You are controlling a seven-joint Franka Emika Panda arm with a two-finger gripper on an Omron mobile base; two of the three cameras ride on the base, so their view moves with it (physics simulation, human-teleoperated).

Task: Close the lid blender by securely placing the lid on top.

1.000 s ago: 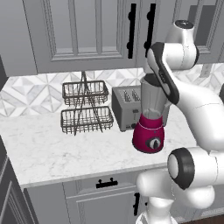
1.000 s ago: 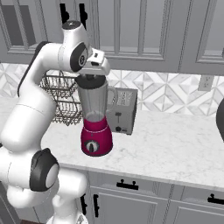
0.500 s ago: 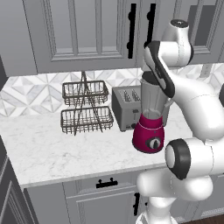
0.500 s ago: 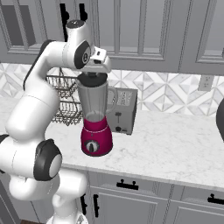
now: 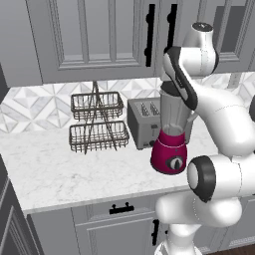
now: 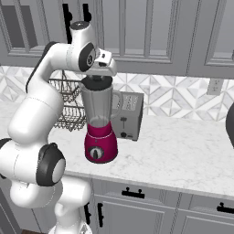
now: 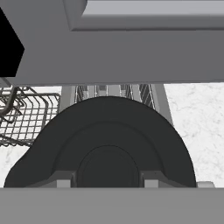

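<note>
Your gripper (image 6: pixel 98 78) sits directly over the blender (image 6: pixel 99 124), and its jaws are clenched on the lid (image 7: pixel 105 144). In the hand view you look straight down onto that dark round cap: it lies right under the hand, and the two fingers (image 7: pixel 61 180) press against the raised knob at its centre from either side. In the right base view the lid (image 6: pixel 97 82) shows as a dark disc right at the jar's rim, just below the hand; whether it rests fully on the rim or hangs a hair above it, you cannot tell.

Below the gripper the clear jar tapers down into the magenta base with its dark dial, standing upright on the marble counter (image 6: pixel 183 151). In the left base view the arm's forearm crosses in front of the jar's top, so the lid's seating is hidden there, while the blender (image 5: pixel 171 144) itself shows plainly.

Just behind the blender, past the gripper, stands the silver toaster (image 5: pixel 143 121), close to the jar. To the far side of the toaster sits a two-tier wire rack (image 5: pixel 96 122); you also see its wires (image 7: pixel 22 113) beyond the lid's edge in the hand view. Grey cabinets (image 5: pixel 94 40) hang above the hand.
</note>
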